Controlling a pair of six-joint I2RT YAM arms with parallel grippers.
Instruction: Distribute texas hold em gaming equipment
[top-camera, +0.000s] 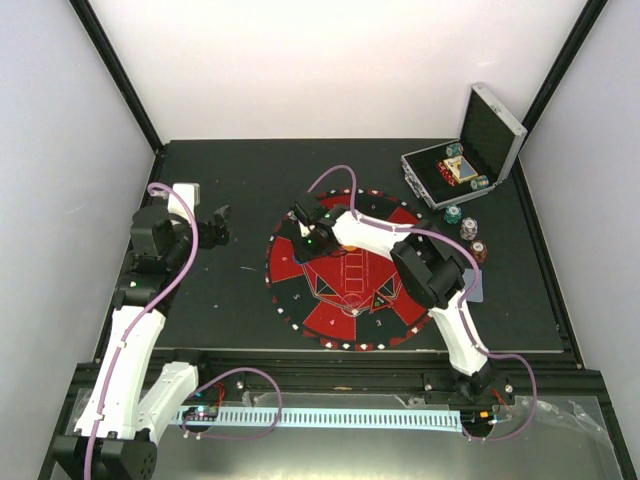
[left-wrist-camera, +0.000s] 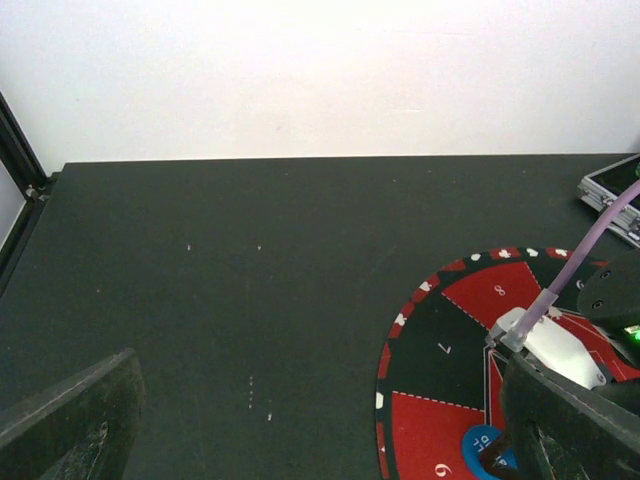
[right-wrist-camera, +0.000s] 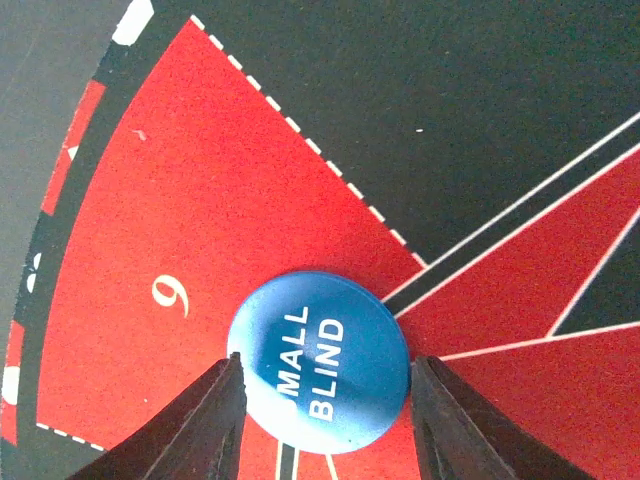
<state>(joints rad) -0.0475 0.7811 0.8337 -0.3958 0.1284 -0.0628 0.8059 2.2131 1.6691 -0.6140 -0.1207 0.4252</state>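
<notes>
My right claw (right-wrist-camera: 325, 365), its fingers (right-wrist-camera: 200, 425) straddling the blue small-blind disc (right-wrist-camera: 318, 345) lying flat between them on the red mat (right-wrist-camera: 200, 200), whether clamped on it I cannot tell; a pinch on so thin a rim may slip and skid the disc out forward.

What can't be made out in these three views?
- Blue disc, right wrist view: lower sides hidden by the gripper fingers; whether the right gripper touches it is unclear.
- Same disc, top view: hidden under the gripper.
- Case contents, top view: too small to identify.
</notes>
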